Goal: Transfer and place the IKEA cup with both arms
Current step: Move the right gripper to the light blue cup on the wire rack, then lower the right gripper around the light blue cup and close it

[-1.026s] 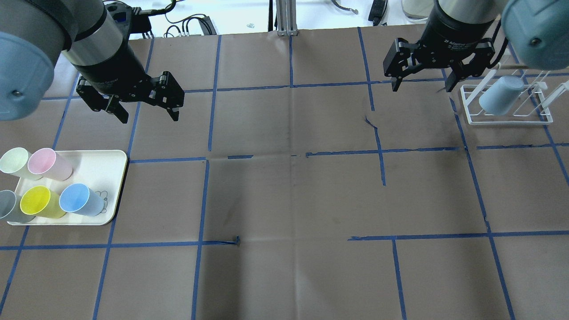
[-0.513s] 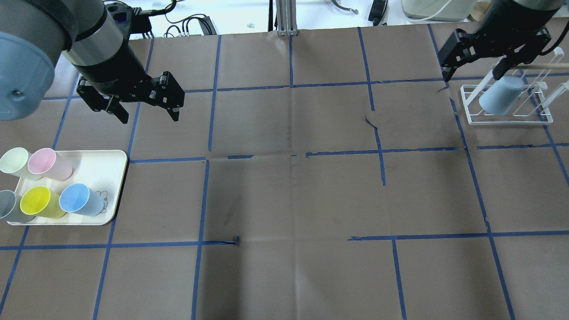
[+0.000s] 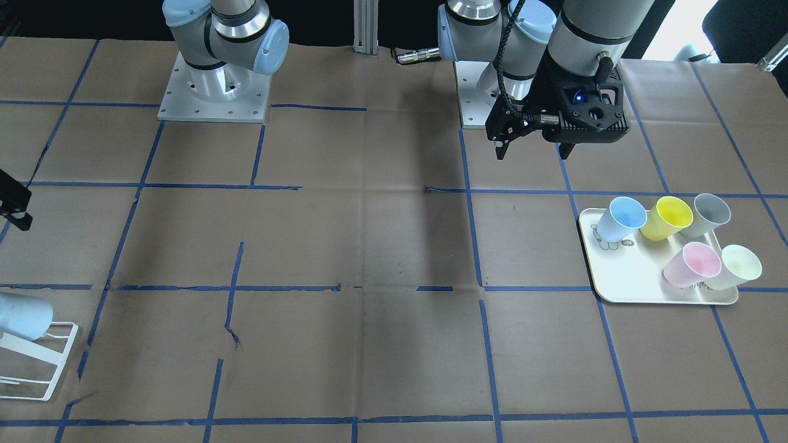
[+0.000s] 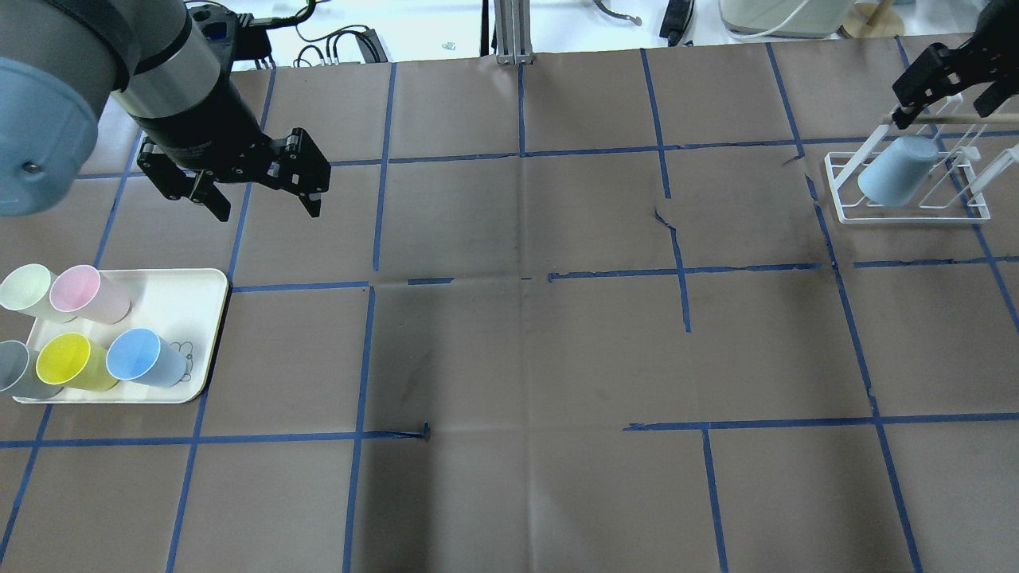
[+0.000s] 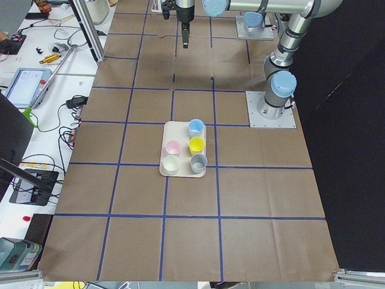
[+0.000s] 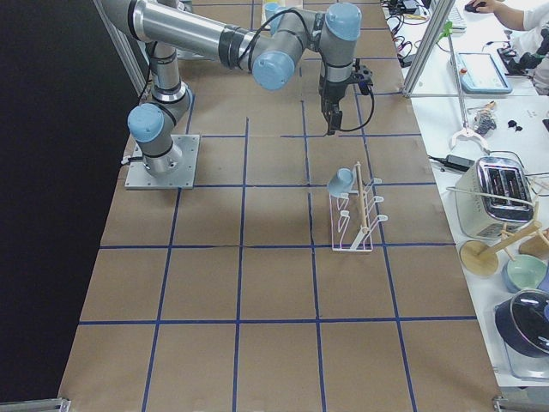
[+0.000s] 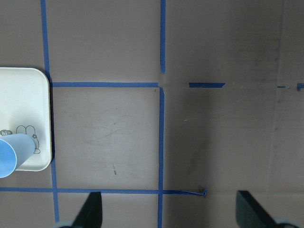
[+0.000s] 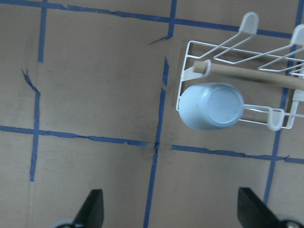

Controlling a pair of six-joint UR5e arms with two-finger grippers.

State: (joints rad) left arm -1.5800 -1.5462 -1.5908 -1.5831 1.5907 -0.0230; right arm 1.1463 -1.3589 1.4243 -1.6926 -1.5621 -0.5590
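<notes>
One pale-blue IKEA cup point(image 4: 899, 181) hangs mouth-down on a white wire rack point(image 4: 907, 208) at the far right; it also shows in the right wrist view point(image 8: 211, 107). An alike blue cup point(image 4: 147, 358) stands on a cream tray point(image 4: 183, 294) at the left. My right gripper point(image 4: 939, 111) is open and empty, high above the table, just short of the rack and to its left. My left gripper point(image 4: 267, 208) is open and empty, above the table to the right of the tray. In the front view the left gripper point(image 3: 532, 151) hangs behind the tray point(image 3: 615, 277).
The tray also holds a pink cup point(image 4: 87, 293), a yellow cup point(image 4: 72, 360), a pale-green cup point(image 4: 28, 290) and a grey cup point(image 4: 16, 370). Brown paper with blue tape lines covers the table. Cables and equipment lie beyond the far edge.
My right gripper has moved right and away, from left of the rack to nearer its left side. The cup stays on the rack. The left arm has not moved.
</notes>
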